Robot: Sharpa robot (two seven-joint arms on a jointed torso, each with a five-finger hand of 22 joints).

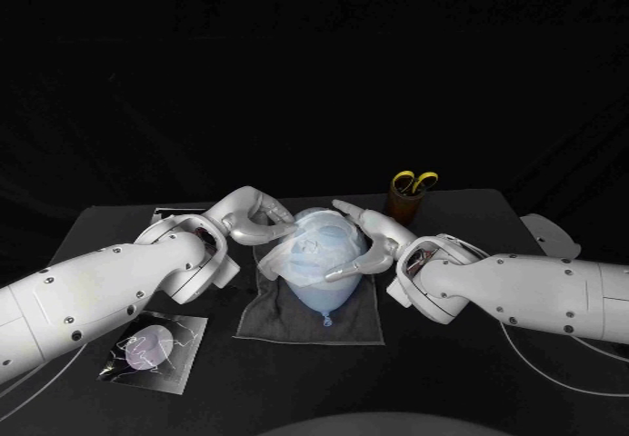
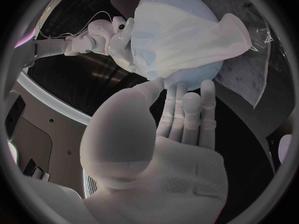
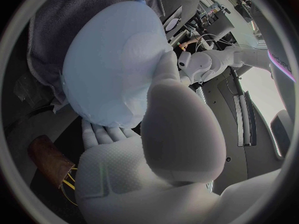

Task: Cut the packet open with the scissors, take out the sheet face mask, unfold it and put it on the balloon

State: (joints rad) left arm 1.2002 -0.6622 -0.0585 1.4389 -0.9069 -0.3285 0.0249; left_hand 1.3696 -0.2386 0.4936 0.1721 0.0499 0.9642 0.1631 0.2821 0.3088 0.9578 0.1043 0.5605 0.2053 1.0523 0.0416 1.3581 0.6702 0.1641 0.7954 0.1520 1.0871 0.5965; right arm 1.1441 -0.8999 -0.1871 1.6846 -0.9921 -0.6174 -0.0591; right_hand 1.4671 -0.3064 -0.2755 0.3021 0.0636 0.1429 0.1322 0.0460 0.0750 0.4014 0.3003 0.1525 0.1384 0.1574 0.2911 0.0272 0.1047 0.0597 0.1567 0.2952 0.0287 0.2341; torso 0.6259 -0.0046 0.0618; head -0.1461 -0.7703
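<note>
The sheet face mask [image 1: 308,241] is draped over the balloon [image 1: 319,289], which lies on a grey cloth [image 1: 275,318] mid-table. The left hand [image 1: 249,218] and right hand [image 1: 374,241] press it from either side, the left partly closed and the right spread open, gripping nothing. Far right, a brown holder [image 1: 409,207] holds yellow-handled scissors [image 1: 417,183]. Near left, the packet [image 1: 154,350] carries crumpled clear film.

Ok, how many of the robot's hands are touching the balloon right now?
2. The left hand rests against the balloon on the side nearer the left arm. The right hand cups the opposite side. Both reach over the sheet face mask.
</note>
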